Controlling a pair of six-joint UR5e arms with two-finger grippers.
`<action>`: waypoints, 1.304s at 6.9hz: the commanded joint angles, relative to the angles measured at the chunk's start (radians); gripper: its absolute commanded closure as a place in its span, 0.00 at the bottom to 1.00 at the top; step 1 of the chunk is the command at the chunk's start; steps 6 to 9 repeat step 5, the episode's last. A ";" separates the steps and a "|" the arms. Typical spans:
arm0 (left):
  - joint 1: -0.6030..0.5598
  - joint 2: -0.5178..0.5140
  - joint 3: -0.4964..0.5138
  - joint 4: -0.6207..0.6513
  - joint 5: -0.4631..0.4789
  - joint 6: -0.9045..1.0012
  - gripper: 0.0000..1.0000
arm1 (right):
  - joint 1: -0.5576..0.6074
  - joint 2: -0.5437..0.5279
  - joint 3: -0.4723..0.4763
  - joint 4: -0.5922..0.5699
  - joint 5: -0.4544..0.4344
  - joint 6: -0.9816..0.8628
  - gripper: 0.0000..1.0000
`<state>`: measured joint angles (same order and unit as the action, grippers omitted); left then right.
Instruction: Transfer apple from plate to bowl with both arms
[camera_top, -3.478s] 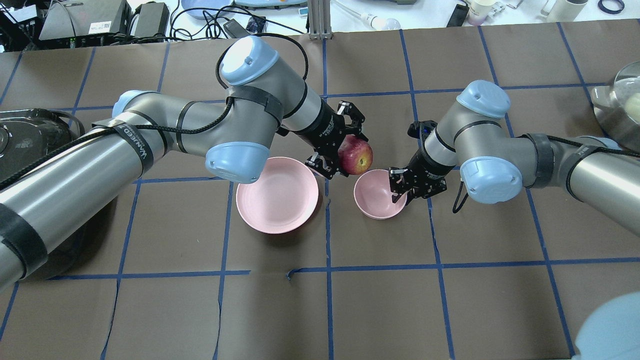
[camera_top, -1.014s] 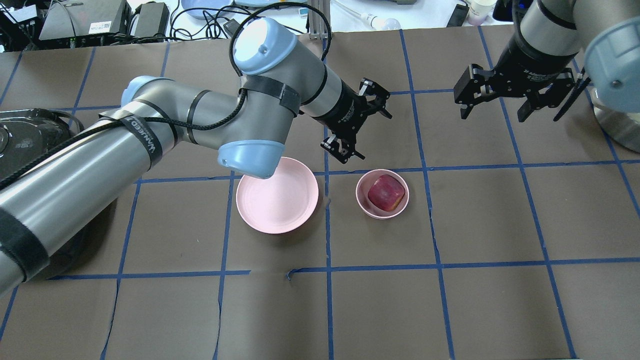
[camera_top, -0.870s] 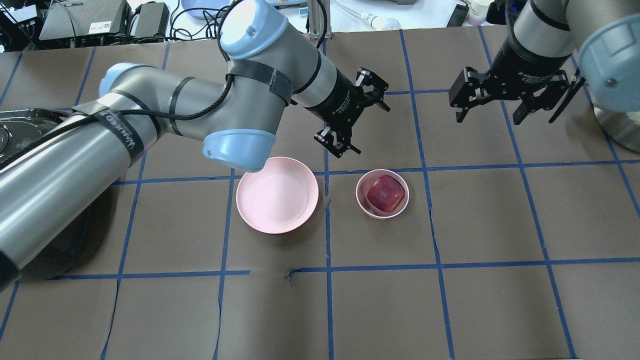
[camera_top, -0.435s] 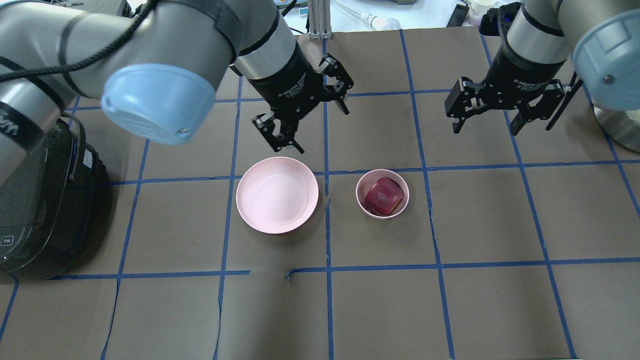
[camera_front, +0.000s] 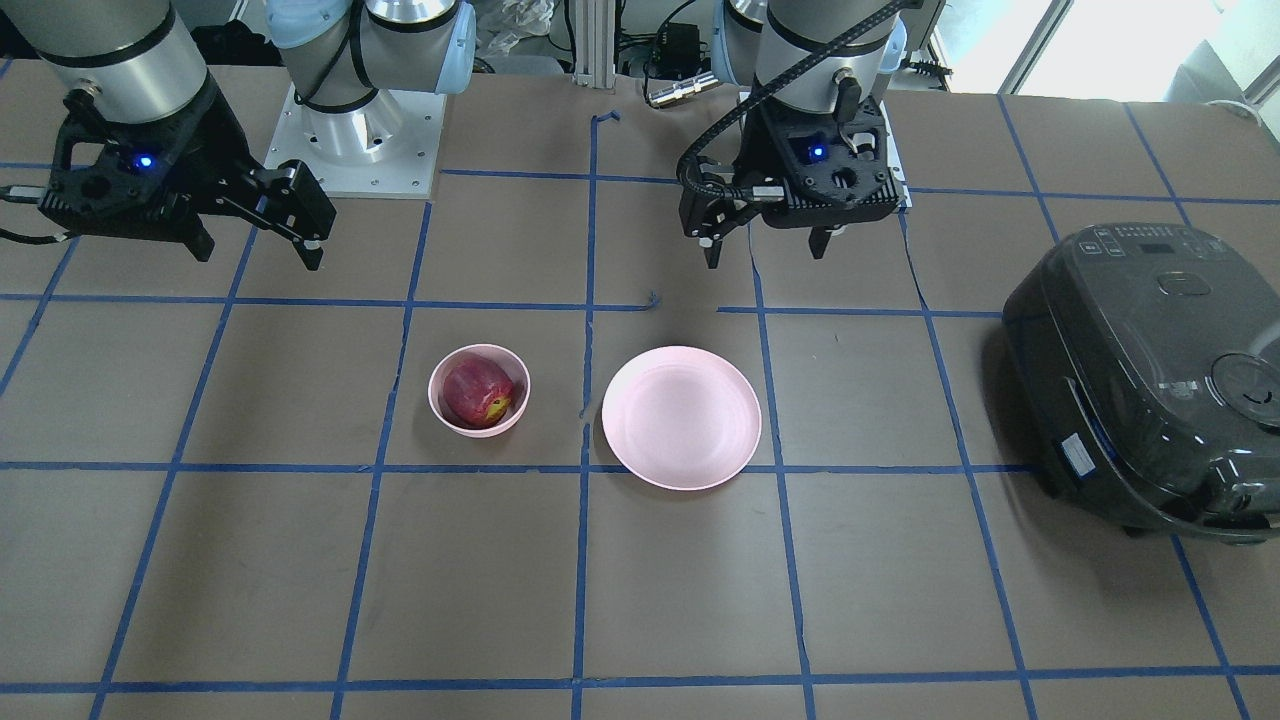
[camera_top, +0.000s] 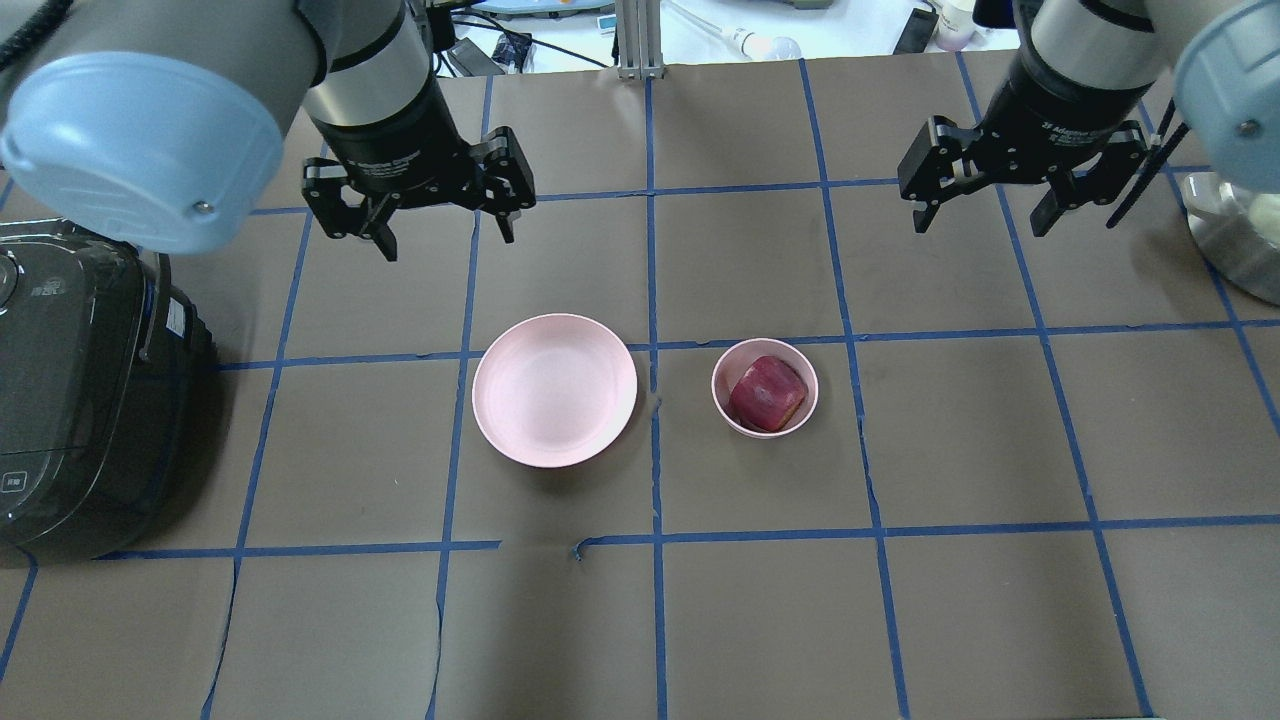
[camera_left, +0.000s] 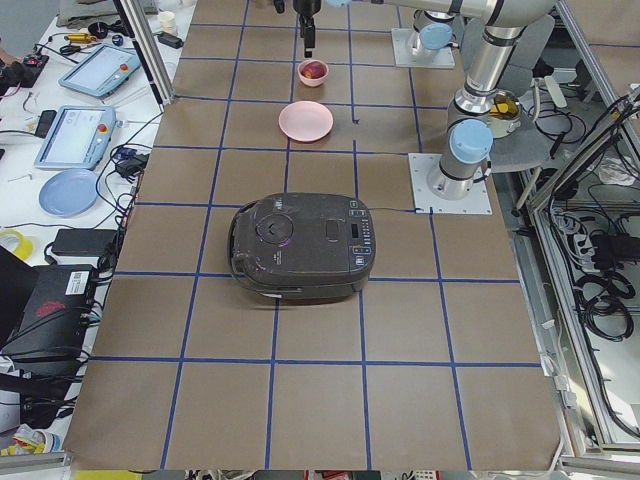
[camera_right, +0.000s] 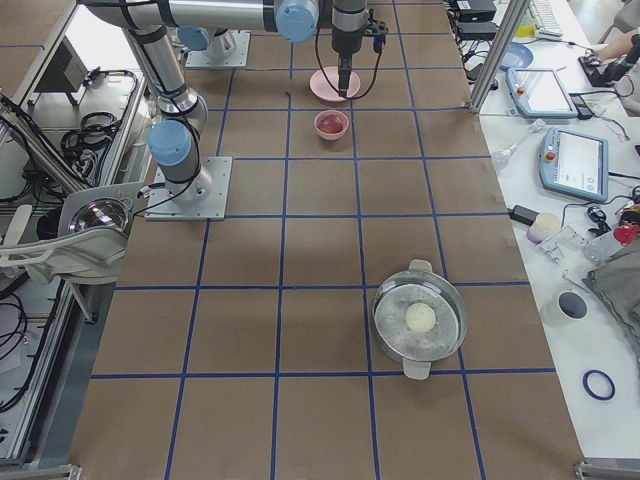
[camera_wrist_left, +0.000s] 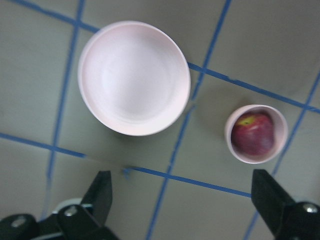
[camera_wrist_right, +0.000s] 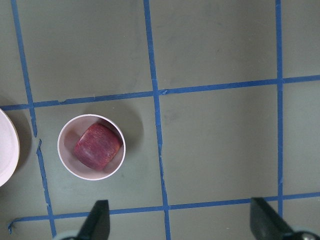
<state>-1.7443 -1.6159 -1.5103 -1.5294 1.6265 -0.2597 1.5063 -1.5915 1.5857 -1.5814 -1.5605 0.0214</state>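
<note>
Red apple (camera_top: 767, 393) in pink bowl (camera_top: 764, 433), plate (camera_top: 555, 390) beside, left pincer (camera_top: 448, 240) released, right pincer (camera_top: 979, 225) released, wrist lettering (camera_top: 1078, 130) blurred

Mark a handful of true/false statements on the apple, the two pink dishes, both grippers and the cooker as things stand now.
1. The dark red apple lies in the small deep pink bowl. True.
2. The wide shallow pink plate holds something. False: it is bare.
3. The left gripper is shut on the apple. False: it is open and empty, clear of both dishes.
4. The right gripper is open and holds nothing. True.
5. The plate and the bowl touch. False: they stand apart, with a blue tape line between them.
6. The black rice cooker stands at the robot's left end of the table. True.
</note>
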 joint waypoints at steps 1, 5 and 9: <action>0.045 0.008 -0.001 0.049 0.033 0.126 0.00 | 0.003 -0.001 -0.013 -0.003 0.000 0.000 0.00; 0.058 0.011 -0.002 0.067 -0.009 0.106 0.00 | 0.014 0.001 -0.009 -0.028 0.001 0.000 0.00; 0.058 0.011 -0.002 0.067 -0.009 0.106 0.00 | 0.014 0.001 -0.009 -0.028 0.001 0.000 0.00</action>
